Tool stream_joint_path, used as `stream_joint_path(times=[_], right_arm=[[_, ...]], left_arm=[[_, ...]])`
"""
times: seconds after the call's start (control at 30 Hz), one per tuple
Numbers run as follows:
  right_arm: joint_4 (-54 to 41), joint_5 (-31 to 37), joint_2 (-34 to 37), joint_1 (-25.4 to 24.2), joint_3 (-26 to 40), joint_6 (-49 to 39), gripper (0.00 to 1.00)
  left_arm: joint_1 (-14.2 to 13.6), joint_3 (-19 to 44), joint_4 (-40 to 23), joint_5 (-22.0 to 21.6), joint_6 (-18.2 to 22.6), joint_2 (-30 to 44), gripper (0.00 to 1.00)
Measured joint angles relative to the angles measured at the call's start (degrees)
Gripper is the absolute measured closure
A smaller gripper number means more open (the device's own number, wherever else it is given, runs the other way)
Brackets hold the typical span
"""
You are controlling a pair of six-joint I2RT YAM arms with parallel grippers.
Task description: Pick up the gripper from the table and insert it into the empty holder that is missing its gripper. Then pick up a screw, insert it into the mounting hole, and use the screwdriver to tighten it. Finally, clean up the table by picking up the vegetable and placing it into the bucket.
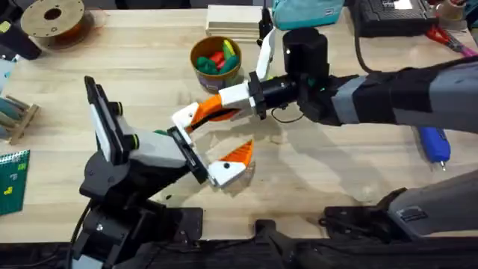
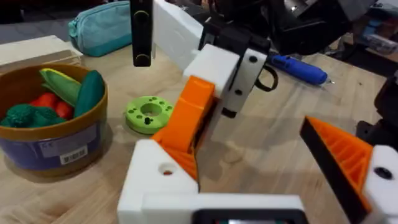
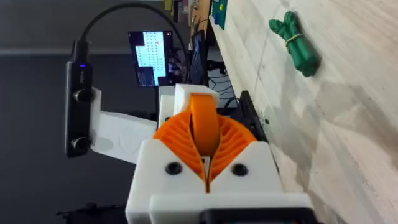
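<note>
My right gripper (image 1: pixel 213 107) (image 3: pixel 204 134) is shut on the orange gripper (image 1: pixel 208 112) (image 2: pixel 186 118) (image 3: pixel 204 124). It holds the piece's lower end against the white holder (image 1: pixel 181 117) (image 2: pixel 155 180) on one finger of my left gripper (image 1: pixel 213 138) (image 2: pixel 255 162). The left gripper is open, and its other finger carries an orange tip (image 1: pixel 239 153) (image 2: pixel 345 155). On the table (image 1: pixel 314 172) at the right lies the blue screwdriver (image 1: pixel 433 142) (image 2: pixel 298 67). The dark-green vegetable (image 3: pixel 295 40) lies on the wood. The bucket (image 1: pixel 196 54) (image 2: pixel 56 149) stands behind the grippers with toy vegetables in it.
A bright green disc (image 2: pixel 148 113) lies beside the bucket. At the back are a teal pouch (image 1: pixel 306 11) (image 2: pixel 102 28), a stack of wooden boards (image 1: pixel 231 19) and a filament spool (image 1: pixel 52 19). A green board (image 1: pixel 11 175) sits at the left edge.
</note>
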Motion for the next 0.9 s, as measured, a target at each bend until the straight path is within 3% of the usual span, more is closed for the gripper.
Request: stream_joint_path(times=[0.53, 0.73, 0.77, 0.8, 0.9], right_arm=[[0.02, 0.07, -0.02, 0.28, 0.0, -1.77, 0.975], [0.26, -0.52, 0.0, 0.26, 0.0, -2.44, 0.853], [0.51, -0.74, 0.0, 0.26, 0.0, -2.55, 0.814], [1.31, -1.6, 0.0, 0.04, -0.09, -2.76, 0.69], [1.27, -2.6, 0.0, -0.24, -0.15, -2.93, 0.583]], left_arm=[[0.0, 0.0, 0.04, -0.22, 0.04, -0.02, 0.015], [0.0, 0.0, 0.11, -0.2, 0.23, -0.02, 0.013], [0.0, 0.02, 0.15, 0.01, 0.41, -0.07, 0.015], [-0.02, 0.02, 0.2, 0.99, 1.45, -0.55, 0.015], [-0.09, 0.02, 0.2, 2.23, 2.27, -0.83, 0.015]])
